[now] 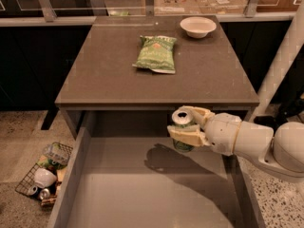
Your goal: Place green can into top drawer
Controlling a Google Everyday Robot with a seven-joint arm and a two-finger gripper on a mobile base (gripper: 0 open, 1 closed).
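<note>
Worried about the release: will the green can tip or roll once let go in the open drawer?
The gripper holds the green can upright over the back right of the top drawer. Tall and narrow, it would probably tip if dropped. On its side, it would likely roll across the smooth flat floor.
</note>
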